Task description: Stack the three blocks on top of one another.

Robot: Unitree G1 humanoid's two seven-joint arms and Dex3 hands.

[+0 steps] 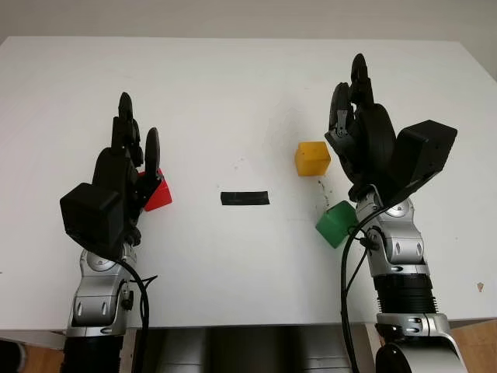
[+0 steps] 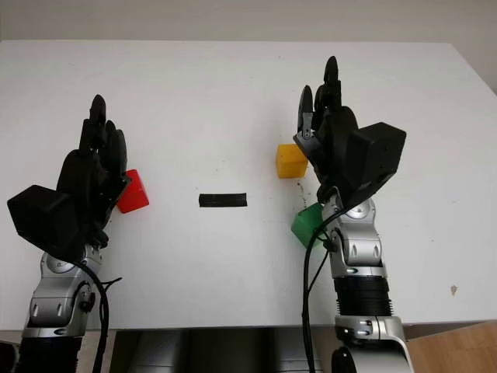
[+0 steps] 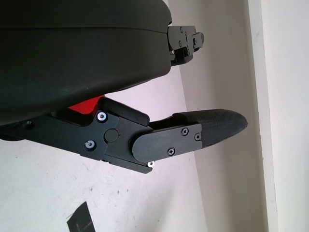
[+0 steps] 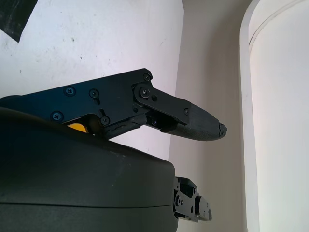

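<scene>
Though unlabelled, three blocks (image 1: 312,158), apart.

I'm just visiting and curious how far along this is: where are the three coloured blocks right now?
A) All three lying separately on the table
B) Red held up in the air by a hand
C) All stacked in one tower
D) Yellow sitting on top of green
A: the red block, the yellow block and the green block each sit apart on the white table, none stacked.
</scene>
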